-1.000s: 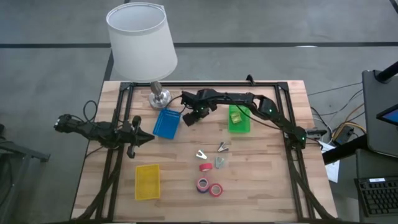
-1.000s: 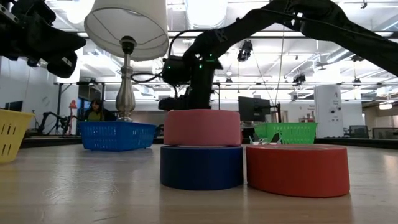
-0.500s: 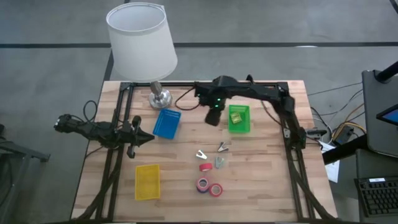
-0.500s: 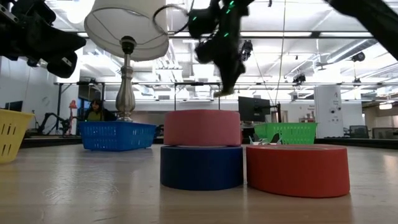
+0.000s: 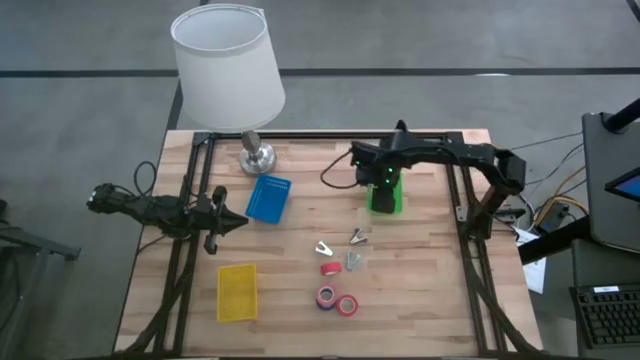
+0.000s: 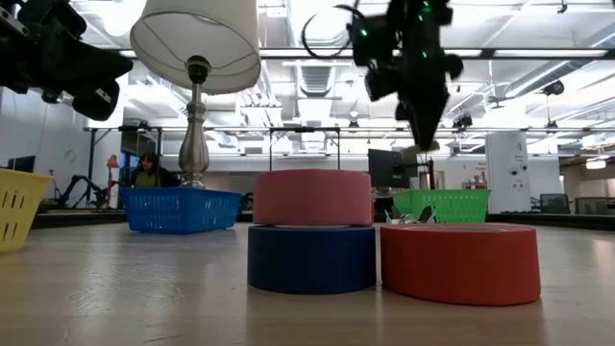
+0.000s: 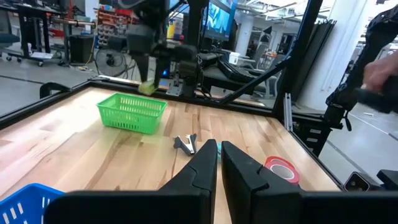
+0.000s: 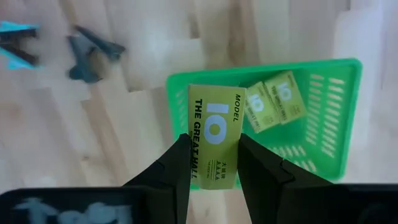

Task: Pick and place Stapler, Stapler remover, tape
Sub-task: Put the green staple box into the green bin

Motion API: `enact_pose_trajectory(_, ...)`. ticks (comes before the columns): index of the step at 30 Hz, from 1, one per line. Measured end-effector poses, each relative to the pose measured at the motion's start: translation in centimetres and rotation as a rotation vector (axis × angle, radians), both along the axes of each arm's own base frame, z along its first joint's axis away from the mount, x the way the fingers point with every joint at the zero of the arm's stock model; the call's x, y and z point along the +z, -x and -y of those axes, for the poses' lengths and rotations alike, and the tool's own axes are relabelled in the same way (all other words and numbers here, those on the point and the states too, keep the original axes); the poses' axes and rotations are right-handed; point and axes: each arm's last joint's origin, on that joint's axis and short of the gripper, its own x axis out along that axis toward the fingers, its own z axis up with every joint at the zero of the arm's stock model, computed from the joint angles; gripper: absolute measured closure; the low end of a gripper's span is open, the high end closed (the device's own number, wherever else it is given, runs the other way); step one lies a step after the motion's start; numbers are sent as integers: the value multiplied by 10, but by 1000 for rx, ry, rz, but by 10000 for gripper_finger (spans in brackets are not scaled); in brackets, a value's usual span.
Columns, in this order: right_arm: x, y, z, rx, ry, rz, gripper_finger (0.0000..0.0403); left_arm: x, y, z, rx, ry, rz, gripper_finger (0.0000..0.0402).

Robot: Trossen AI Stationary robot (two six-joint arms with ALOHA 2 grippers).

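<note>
While the right pincer (image 8: 213, 163) hangs over the green tray (image 5: 385, 193) at about one o'clock on the tabletop (image 5: 290, 280), it grips a small yellow-green box (image 8: 213, 152) marked "Model 10", and the right wrist view shows two more such boxes (image 8: 275, 101) already lying inside that tray. I'd take them for staple boxes, so that part of the sorting looks well on its way, with this one seemingly about to join the others. A good deal is left, though. Near the middle of the tabletop, toward five o'clock, three claw-like staple removers (image 5: 341, 248) lie loose on the wood, and just beyond them toward six o'clock sit the tape rolls (image 5: 336, 296), one red alone and a pink one stacked on a blue one beside another red. The blue tray (image 5: 268, 198) at eleven o'clock and the yellow tray (image 5: 237, 292) at seven o'clock both look bare inside from above, though the low view hides their floors. Over at nine o'clock the left pincer (image 7: 219, 160) waits just inside the table's edge, fingers drawn narrow with only a slit between them and nothing held. By my reckoning less than half is done.
</note>
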Motion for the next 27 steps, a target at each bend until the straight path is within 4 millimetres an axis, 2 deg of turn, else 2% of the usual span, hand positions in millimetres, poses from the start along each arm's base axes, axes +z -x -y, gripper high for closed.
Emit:
enact_pose_trajectory(5,-37,11,5,21,15,-48,296,0,0,0,0,0,0,376)
enact_pose_trajectory(11,-69,21,5,47,-10,-108,296,0,0,0,0,0,0,376)
enact_pose_trajectory(22,-89,18,6,79,34,-2,296,0,0,0,0,0,0,376)
enact_pose_trajectory(27,-97,25,4,124,24,-27,292,0,0,0,0,0,0,376)
